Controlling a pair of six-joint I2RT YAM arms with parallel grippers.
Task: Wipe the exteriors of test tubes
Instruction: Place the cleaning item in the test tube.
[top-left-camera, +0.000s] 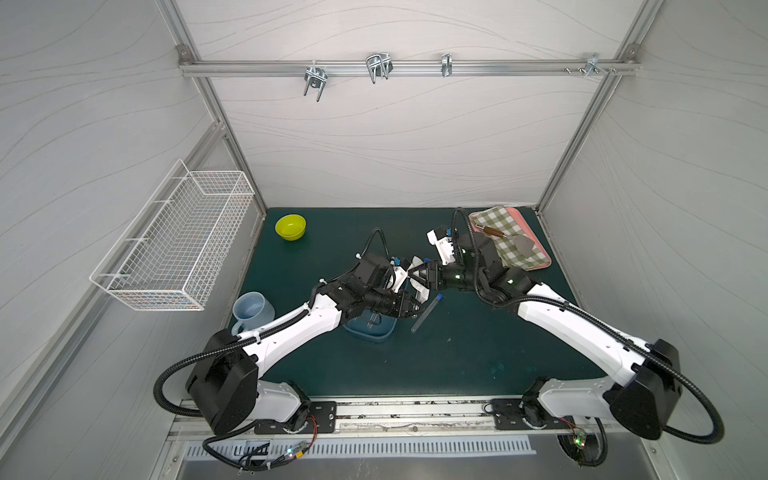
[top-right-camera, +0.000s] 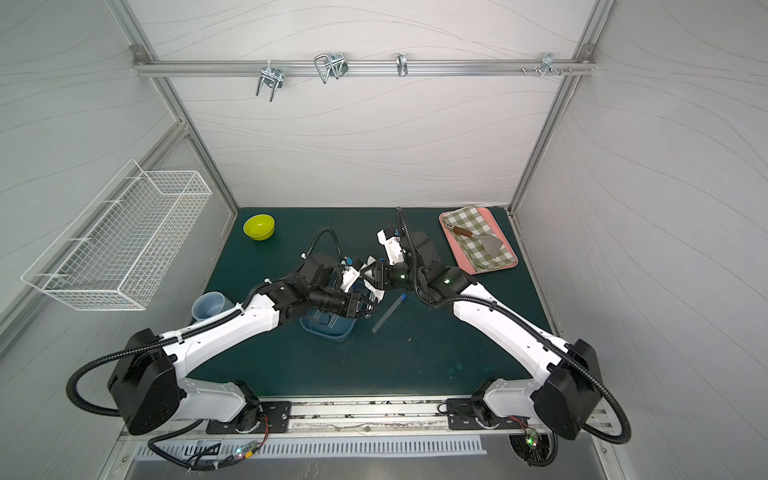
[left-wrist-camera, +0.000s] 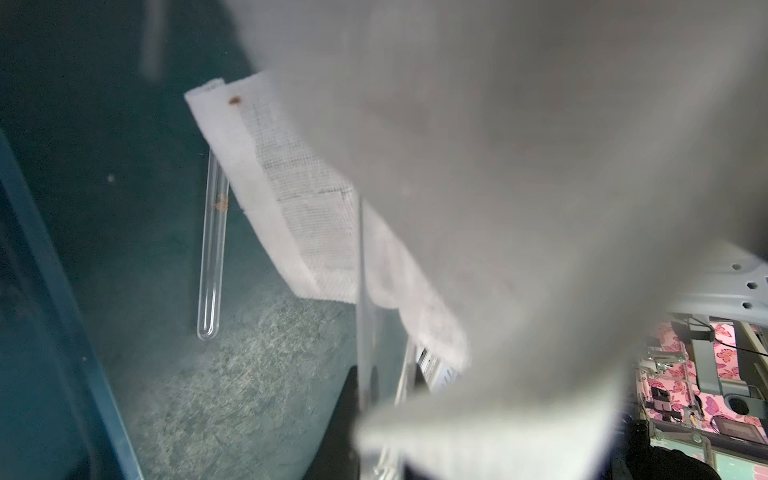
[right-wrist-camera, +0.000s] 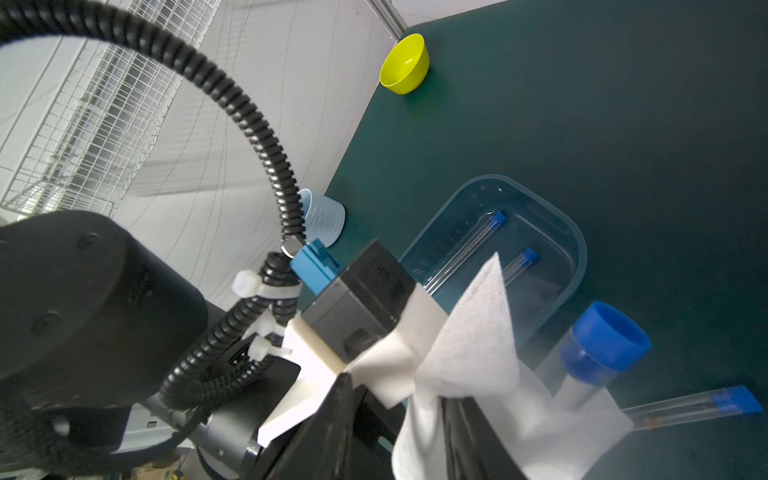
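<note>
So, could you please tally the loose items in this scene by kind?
Test tubes: 4
Trays: 2
Cloths: 2
Bowls: 1
Mugs: 1
Spatulas: 1
Total: 11

Two test tubes (right-wrist-camera: 465, 251) in the tray (right-wrist-camera: 540, 232), a third tube (top-left-camera: 426, 312) on the mat (top-left-camera: 457, 353) right of it.

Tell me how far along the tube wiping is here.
Apparently done: one test tube lies on the mat beside the blue tray, though an orange speck shows on it. In hand: the left gripper holds a second tube inside the gauze, with the jaws of the right gripper parted around it. Left: two capped tubes lie in the tray.
</note>
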